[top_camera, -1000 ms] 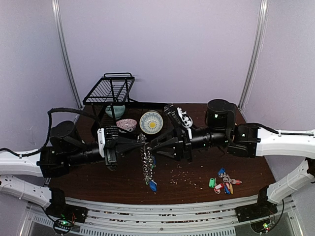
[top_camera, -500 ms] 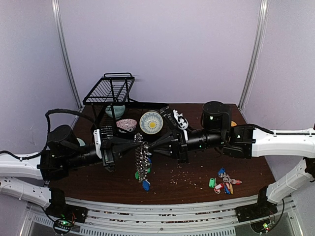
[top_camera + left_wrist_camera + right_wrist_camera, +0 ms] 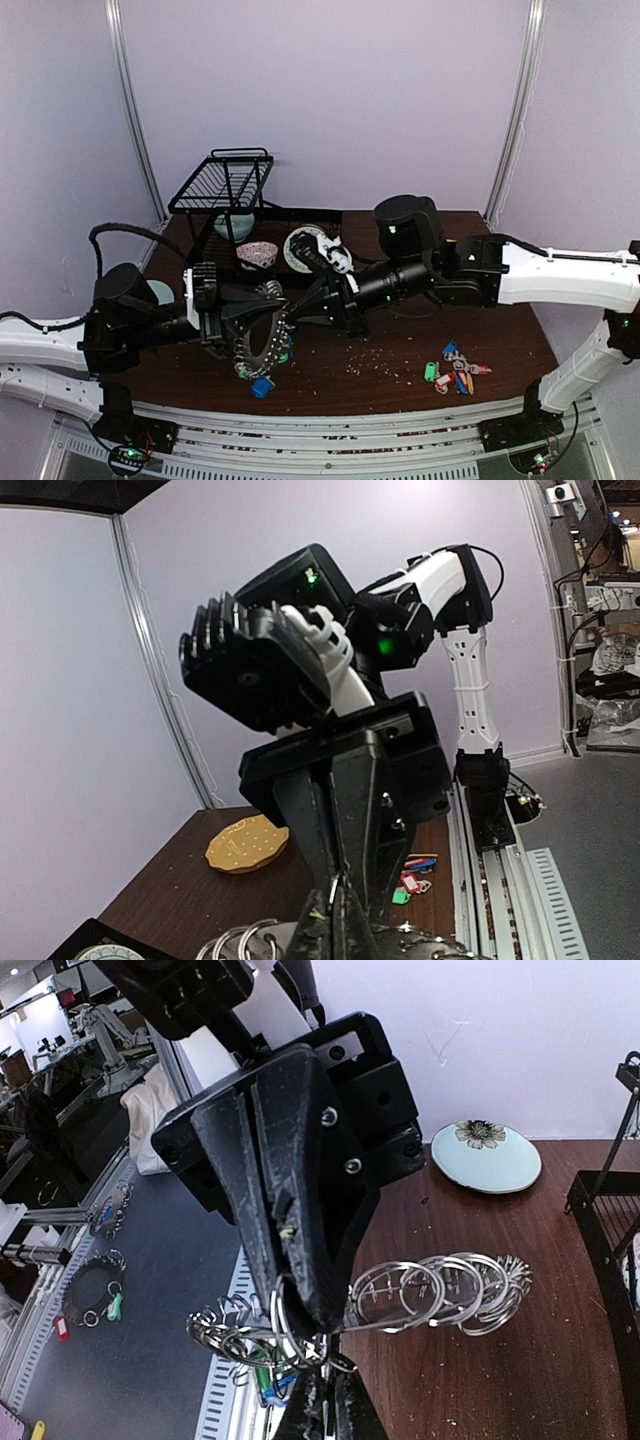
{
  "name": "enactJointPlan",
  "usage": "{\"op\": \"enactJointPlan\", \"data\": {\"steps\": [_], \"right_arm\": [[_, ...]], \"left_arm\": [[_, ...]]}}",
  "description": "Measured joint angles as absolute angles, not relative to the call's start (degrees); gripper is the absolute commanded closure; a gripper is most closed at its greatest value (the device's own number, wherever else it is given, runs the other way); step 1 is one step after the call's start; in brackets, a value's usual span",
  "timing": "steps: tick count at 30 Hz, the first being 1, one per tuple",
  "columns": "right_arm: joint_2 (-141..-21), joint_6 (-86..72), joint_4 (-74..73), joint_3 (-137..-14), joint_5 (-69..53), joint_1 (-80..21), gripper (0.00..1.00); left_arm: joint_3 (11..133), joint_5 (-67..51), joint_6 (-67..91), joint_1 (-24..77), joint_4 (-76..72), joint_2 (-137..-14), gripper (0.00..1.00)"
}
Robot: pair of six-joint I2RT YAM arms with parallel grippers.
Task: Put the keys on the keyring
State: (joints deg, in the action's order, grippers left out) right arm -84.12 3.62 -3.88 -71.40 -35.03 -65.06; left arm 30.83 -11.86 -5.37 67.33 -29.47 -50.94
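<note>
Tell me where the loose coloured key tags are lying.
In the top view, the coloured key tags lie on the front right part of the brown table, near the right arm's base and well to the right of the keyring.

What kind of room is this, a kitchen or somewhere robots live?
Probably a robot lab, not a kitchen: two black-and-white robot arms are bolted to silver metal rails along a dark brown wooden table, with plain lilac screens around it.
</note>
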Motion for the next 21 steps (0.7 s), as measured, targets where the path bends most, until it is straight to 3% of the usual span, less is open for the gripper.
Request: {"op": "enactJointPlan", "data": {"steps": [3,7,11,15,21], "right_arm": [[-85.4,4.9,-6.2,-73.0,-35.5,-65.1,1.0],[-85.6,6.0,-7.4,-73.6,-35.2,-65.0,0.75],[-83.1,5.0,-6.5,-69.7,-33.2,-64.5,0.61],[-76.1,4.1,-5.8,-64.8,-30.8,-63.4,0.61],[-71.4,2.6,1.7,-64.8,-28.5,-64.1,0.75]], "left_arm": [[30.4,-12.2,-5.1,67.3,-29.3,-50.9,1.0],[30.4,-12.3,-4.9,67.3,-29.3,-50.9,1.0],[30.4,-12.4,-5.0,67.3,-31.4,-50.6,1.0],[30.4,-12.5,-5.3,67.3,-32.1,-50.5,1.0],[30.4,-12.4,-5.6,67.3,-32.5,-50.6,1.0]]}}
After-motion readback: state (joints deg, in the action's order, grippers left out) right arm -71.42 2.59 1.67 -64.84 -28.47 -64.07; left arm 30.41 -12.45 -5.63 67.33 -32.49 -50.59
